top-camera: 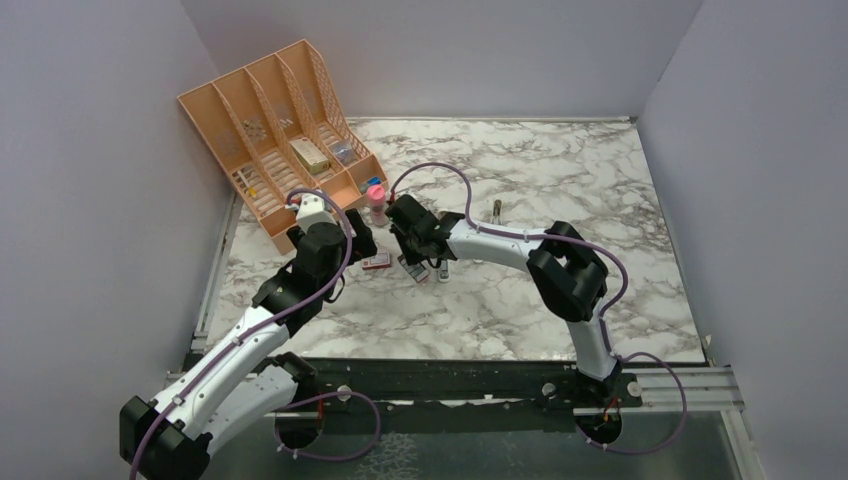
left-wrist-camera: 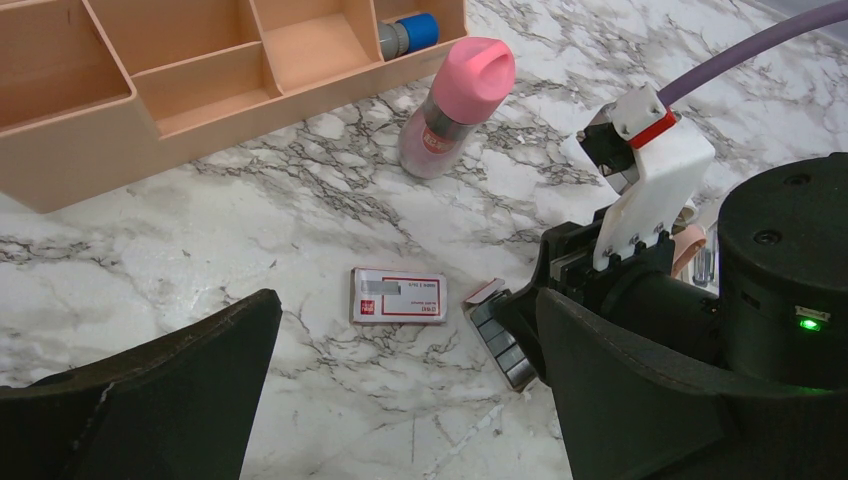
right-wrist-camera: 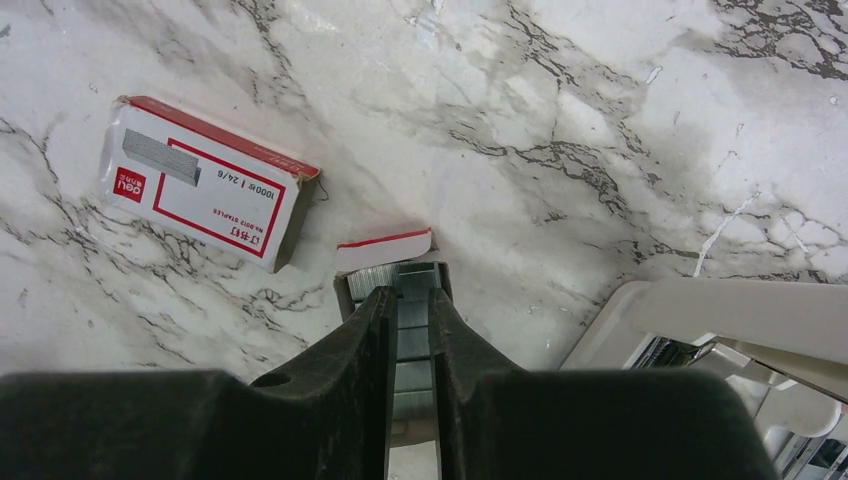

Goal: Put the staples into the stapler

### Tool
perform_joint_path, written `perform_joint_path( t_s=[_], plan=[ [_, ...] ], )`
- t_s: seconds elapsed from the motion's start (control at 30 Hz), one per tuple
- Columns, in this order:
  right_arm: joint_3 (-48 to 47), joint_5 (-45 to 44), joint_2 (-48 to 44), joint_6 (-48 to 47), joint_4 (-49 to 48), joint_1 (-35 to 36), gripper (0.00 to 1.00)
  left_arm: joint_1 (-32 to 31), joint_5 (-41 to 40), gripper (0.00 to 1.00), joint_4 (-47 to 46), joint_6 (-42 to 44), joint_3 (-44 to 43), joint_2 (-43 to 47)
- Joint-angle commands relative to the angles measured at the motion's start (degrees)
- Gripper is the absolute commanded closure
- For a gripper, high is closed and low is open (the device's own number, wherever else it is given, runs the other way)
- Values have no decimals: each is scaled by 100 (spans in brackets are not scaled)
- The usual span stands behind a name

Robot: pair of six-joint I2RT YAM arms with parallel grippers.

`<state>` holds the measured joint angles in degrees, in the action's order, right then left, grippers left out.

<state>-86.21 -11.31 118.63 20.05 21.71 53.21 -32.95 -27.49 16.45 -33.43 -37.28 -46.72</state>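
Observation:
The staples [right-wrist-camera: 411,345] are silvery strips in a small grey tray [left-wrist-camera: 497,335] with a red-edged flap, lying on the marble. My right gripper [right-wrist-camera: 410,298] reaches down into the tray, its fingers slightly open around one strip of staples, the other strips beside them. The red-and-white sleeve [right-wrist-camera: 205,185] lies flat just left of the tray. A cream stapler [right-wrist-camera: 720,320] lies opened at the right, its inner channel showing. My left gripper [left-wrist-camera: 400,400] hovers open above the sleeve [left-wrist-camera: 398,296], holding nothing.
A pink-capped bottle [left-wrist-camera: 455,105] stands behind the sleeve. The peach desk organizer [top-camera: 280,130] with small items fills the back left. A small dark object [top-camera: 497,210] stands mid-table. Grey walls close in the sides.

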Motion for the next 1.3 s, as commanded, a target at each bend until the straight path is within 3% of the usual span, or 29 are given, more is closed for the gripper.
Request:
perform_joint_path(
  t_s=[0.0,0.27,0.6,0.93,1.27],
  plan=[
    [-137,-88,137,-47,-192,27,76,27,-138,1,69,12,-12,55],
    [-234,-110,268,-89,-134,22,67,27,-163,1,69,6,-1,52],
    [-277,-127,309,-89,-112,14,65,26,-161,1,69,-5,5,50],
    [-280,-234,303,-76,-57,14,76,26,-156,1,69,-6,14,69],
    [-308,-317,112,-113,-60,9,77,30,-161,1,65,-6,10,67]
  ],
)
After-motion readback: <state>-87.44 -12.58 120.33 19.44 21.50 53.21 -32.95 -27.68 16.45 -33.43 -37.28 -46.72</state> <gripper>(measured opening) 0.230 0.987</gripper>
